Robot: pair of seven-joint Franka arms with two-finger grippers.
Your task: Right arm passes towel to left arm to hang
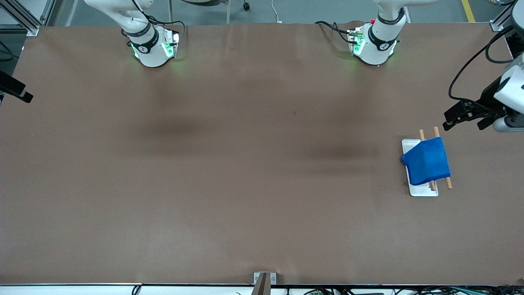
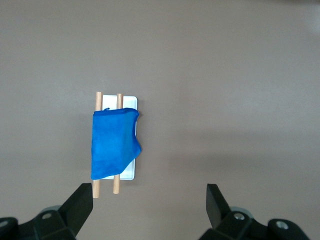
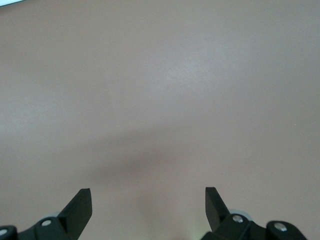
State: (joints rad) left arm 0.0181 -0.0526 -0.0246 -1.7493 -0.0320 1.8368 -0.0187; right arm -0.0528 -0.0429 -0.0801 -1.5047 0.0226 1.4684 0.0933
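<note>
The bright blue towel (image 1: 426, 161) hangs draped over two wooden rods (image 1: 436, 132) of a small rack with a white base (image 1: 421, 191), toward the left arm's end of the table. It also shows in the left wrist view (image 2: 112, 145). My left gripper (image 1: 464, 123) is open and empty, up in the air beside the rack, apart from the towel; its fingers frame bare table in the left wrist view (image 2: 147, 192). My right gripper (image 3: 147, 194) is open and empty over bare table at the right arm's end; only a black part of it (image 1: 14, 90) shows in the front view.
The brown table (image 1: 245, 164) is wide. The two arm bases (image 1: 153, 49) (image 1: 374, 45) stand along its edge farthest from the front camera. A small metal bracket (image 1: 264, 280) sits at the table's nearest edge.
</note>
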